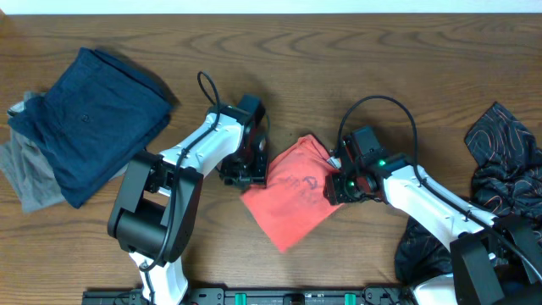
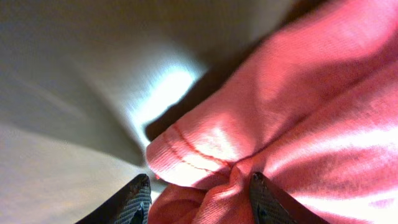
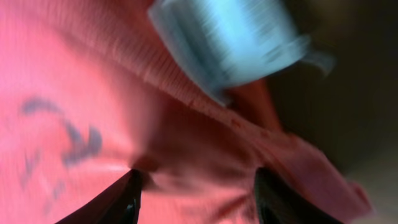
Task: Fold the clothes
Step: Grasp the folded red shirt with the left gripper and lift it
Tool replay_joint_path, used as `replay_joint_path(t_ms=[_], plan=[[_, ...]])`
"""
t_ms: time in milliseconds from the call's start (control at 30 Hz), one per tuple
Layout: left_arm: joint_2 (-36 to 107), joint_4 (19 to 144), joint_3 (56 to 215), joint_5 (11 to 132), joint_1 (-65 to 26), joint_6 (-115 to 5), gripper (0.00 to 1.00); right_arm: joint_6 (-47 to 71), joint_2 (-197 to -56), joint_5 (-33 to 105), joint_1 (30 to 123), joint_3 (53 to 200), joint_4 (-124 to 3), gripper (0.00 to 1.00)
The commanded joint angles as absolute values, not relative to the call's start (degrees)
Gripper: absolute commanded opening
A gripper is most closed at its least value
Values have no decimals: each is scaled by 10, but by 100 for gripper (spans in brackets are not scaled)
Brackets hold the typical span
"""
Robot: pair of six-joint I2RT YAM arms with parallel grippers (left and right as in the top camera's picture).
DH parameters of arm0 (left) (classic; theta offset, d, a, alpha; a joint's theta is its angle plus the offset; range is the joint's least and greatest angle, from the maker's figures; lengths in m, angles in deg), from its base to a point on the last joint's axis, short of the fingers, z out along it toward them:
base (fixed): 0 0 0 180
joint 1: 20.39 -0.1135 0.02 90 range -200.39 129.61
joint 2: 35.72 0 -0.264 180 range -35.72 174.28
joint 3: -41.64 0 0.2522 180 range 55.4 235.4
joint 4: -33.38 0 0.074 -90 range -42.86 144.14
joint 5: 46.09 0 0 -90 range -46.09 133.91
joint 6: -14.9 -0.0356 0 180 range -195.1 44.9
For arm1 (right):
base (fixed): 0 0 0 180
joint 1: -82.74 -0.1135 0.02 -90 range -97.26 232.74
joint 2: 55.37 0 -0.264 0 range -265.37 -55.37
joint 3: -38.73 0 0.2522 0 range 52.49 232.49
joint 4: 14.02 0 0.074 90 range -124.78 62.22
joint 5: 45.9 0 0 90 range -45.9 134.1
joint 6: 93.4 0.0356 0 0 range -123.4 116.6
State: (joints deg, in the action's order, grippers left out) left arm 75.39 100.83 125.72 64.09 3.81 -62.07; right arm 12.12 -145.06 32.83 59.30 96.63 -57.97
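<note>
Shirt first: the coral-red T-shirt lies mid-table as a compact slanted oblong, print side up. Your left gripper has a puckered bunch of hem between still half-open jaws at the oblong's left edge. Your right gripper sits at the opposite edge with cloth filling its gap, but that view is blurred, so you cannot tell whether it grips. Opposed holds would likely keep the layers from sliding. The long axis runs from far right to near left, well apart from the folded navy garment and the dark patterned heap.
</note>
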Motion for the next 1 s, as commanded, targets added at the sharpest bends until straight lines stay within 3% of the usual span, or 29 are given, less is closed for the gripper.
replay_joint_path(t_ms=[0,133,267,367,400,600,967], plan=[[760,1037,1250,726,48,-628,51,130,-1455,445,626,955,-528,58],[747,1056,1252,745,50,-628,51,106,-1455,425,653,957,-419,60],[709,1053,1263,675,30,-615,53,98,-1455,391,657,970,-401,65],[679,1019,1267,664,7,-614,61,96,-1455,380,655,972,-414,70],[670,997,1267,664,-1,-617,69,96,-1453,380,655,972,-426,71],[672,907,1267,732,-6,-720,81,81,-1412,420,662,983,-489,76],[747,859,1266,803,30,-811,85,81,-1263,475,705,1010,-596,84]])
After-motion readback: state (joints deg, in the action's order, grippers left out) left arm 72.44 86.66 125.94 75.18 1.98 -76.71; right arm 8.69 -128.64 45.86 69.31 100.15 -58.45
